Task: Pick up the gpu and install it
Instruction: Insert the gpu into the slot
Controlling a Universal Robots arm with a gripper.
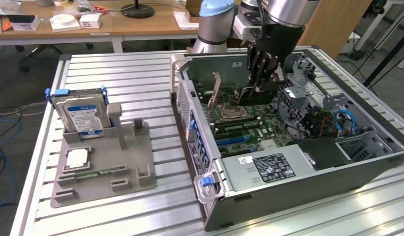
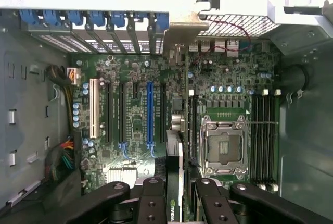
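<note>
Ribbed aluminium table [image 1: 123,73] carries an open computer case [image 1: 307,172] lying on its side, motherboard [image 2: 135,125] facing up; office desks behind. Gripper [image 1: 261,91] reaches down inside the case, fingers [image 2: 152,203] closed on the gpu [image 2: 174,209], one on each face. Card stands on edge and appears edge-on in the wrist view. Long axis runs straight away from the fingertips toward the case's rear wall, with the silver bracket [image 2: 182,26] at the far end by the slot openings and the logo-marked end between the fingers. CPU socket [image 2: 223,148] lies just to one side of the hand; blue slot [image 2: 150,112] and white slot [image 2: 94,107] lie on the other side. Lower edge of the card is hidden beneath it, so cannot tell whether it is seated in a slot. In the exterior view, fingertips and card merge with the dark interior and are hard to separate. Well away from the hand, toward the exterior view's left, a hard drive [image 1: 83,115] stands in a grey fixture [image 1: 103,172]
</note>
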